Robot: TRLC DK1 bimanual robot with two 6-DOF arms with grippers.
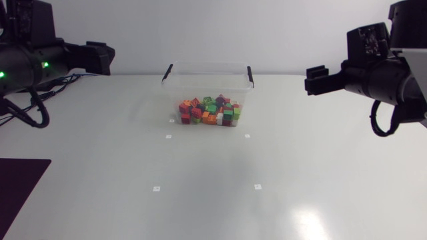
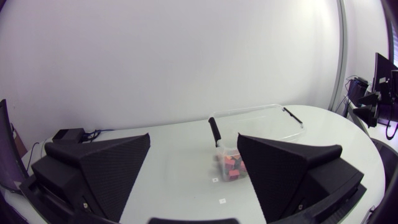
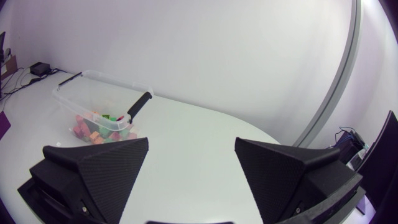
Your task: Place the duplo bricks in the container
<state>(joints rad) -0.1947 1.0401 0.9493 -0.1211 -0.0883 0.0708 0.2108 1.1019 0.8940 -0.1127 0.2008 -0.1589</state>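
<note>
A clear plastic container (image 1: 207,75) with black handle clips stands at the back middle of the table. Several duplo bricks (image 1: 210,112) in red, orange, green and purple lie heaped in it. No loose brick shows on the table. My left gripper (image 1: 107,59) hangs high at the back left, well away from the container, and is open and empty. In the left wrist view its fingers (image 2: 106,168) frame the container (image 2: 261,121) and the bricks (image 2: 231,167) far ahead. My right gripper (image 1: 312,79) hovers at the back right, open and empty. From the right wrist view, the container (image 3: 74,90) lies ahead, off to one side.
A dark purple mat (image 1: 17,187) covers the table's front left corner. Small white markers (image 1: 168,137) form a square in front of the container. Black cables (image 1: 60,83) and a small black box (image 2: 68,134) lie at the back left.
</note>
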